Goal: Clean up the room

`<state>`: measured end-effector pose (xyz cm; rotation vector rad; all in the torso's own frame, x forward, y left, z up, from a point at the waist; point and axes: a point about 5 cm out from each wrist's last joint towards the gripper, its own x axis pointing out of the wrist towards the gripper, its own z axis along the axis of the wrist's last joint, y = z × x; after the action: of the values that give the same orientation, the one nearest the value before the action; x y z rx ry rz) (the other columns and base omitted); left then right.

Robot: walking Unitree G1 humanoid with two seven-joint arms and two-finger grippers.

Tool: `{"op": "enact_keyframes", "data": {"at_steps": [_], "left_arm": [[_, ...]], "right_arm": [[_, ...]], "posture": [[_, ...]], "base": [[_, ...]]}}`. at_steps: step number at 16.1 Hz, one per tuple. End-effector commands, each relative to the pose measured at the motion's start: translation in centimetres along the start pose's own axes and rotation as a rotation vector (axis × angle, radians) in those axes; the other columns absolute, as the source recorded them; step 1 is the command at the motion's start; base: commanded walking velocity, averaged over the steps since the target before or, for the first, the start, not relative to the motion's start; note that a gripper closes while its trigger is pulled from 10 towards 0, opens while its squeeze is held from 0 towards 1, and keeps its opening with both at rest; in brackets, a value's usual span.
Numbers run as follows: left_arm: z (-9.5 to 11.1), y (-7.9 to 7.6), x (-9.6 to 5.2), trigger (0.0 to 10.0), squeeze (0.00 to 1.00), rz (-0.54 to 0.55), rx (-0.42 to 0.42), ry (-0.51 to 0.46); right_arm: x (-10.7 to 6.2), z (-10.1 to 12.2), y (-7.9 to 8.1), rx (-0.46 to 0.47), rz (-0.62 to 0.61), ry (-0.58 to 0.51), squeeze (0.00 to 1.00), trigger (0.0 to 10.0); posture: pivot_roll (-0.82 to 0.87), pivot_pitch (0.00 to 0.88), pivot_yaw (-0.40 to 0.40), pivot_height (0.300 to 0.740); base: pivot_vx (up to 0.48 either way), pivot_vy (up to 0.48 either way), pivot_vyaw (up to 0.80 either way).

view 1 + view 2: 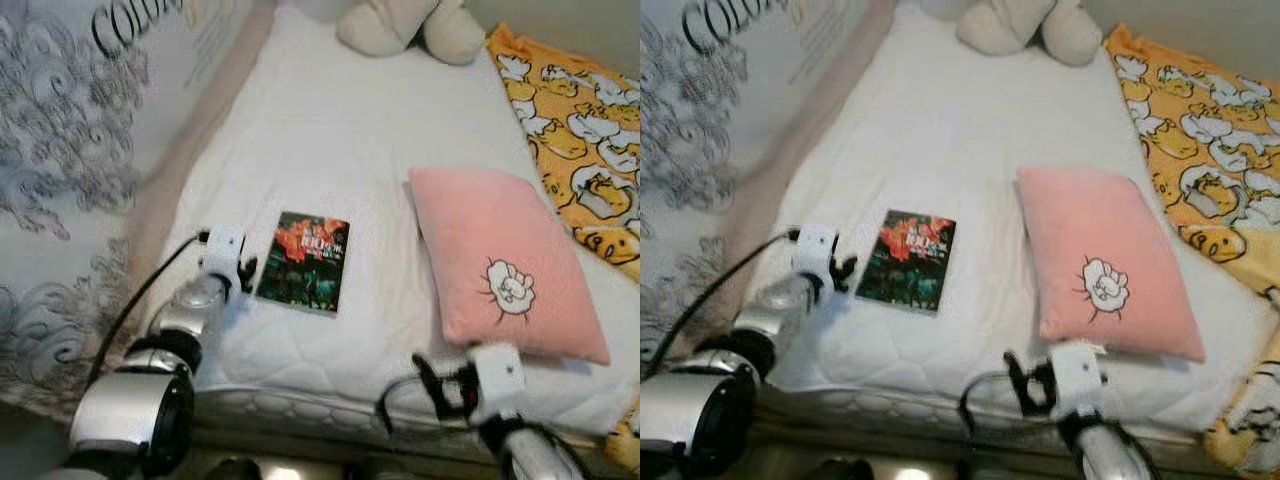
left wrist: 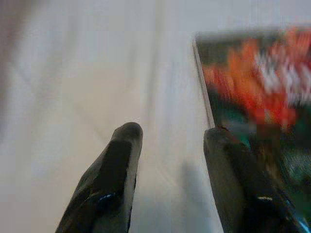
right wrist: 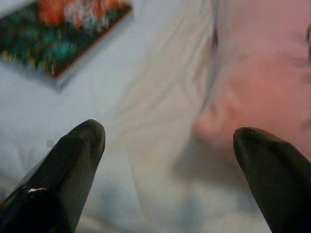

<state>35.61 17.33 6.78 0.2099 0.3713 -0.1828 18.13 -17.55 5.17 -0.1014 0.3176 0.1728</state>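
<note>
Left gripper [image 2: 170, 136] hangs spread at the book's [image 1: 303, 261] spine near the mattress's [image 1: 330, 130] front edge, right gripper [image 3: 170, 141] splayed wide, grasping nothing, by the pink pillow's [image 1: 495, 260] front corner.

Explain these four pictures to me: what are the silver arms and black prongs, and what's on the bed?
The silver arms belong to a walking household robot. The top two pictures come from cameras in its head; the other two look along each arm's black fingers. On the white bed lie a book, a pink pillow, a yellow duck-print blanket and a cream plush toy. The left end effector sits open at the book's edge; the right end effector is open near the pillow. Nothing is held.
</note>
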Motion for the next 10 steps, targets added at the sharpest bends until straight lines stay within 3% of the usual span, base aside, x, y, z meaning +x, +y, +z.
{"op": "enact_keyframes", "data": {"at_steps": [1,2,3,4,6,8,10], "left_arm": [[2.0,-0.6,0.3,10.0,1.0,-0.053,0.048,-0.098],[2.9,-0.9,0.3,10.0,1.0,-0.055,-0.003,-0.152],[3.4,-1.5,0.2,10.0,1.0,-0.03,0.011,-0.195],[3.8,-2.5,-0.1,10.0,1.0,-0.035,-0.067,-0.268],[3.8,-4.0,-1.0,10.0,1.0,-0.052,-0.128,-0.371],[1.9,-4.4,-0.7,10.0,1.0,-0.038,-0.263,-0.299],[2.2,-4.9,-0.8,10.0,1.0,-0.06,-0.272,-0.312]], "right_arm": [[0.5,0.8,-1.8,-0.054,-0.137,-0.044,0.0,10.0],[1.3,2.3,-3.3,-0.058,-0.265,-0.132,0.0,10.0],[1.9,3.7,-3.9,-0.048,-0.304,-0.204,0.0,10.0],[2.6,5.1,-4.2,-0.011,-0.322,-0.286,1.0,10.0],[3.7,5.7,-4.8,0.03,-0.362,-0.316,1.0,10.0],[5.2,5.7,-4.4,0.048,-0.333,-0.329,1.0,10.0],[5.7,5.4,-4.1,0.047,-0.325,-0.329,1.0,10.0]], "posture": [[-0.17,0.0,-0.021,0.74],[-0.14,0.0,-0.002,0.74],[-0.12,0.0,0.009,0.74],[-0.09,0.0,0.027,0.74],[-0.07,0.0,0.023,0.74],[-0.05,0.0,0.012,0.74],[-0.06,0.0,0.012,0.74]], "base": [[0.0,0.0,0.0],[0.0,0.0,0.0],[0.0,0.0,0.0],[0.0,0.0,0.0],[0.0,-0.146,0.0],[0.0,-0.459,0.0],[0.0,-0.437,0.0]]}}
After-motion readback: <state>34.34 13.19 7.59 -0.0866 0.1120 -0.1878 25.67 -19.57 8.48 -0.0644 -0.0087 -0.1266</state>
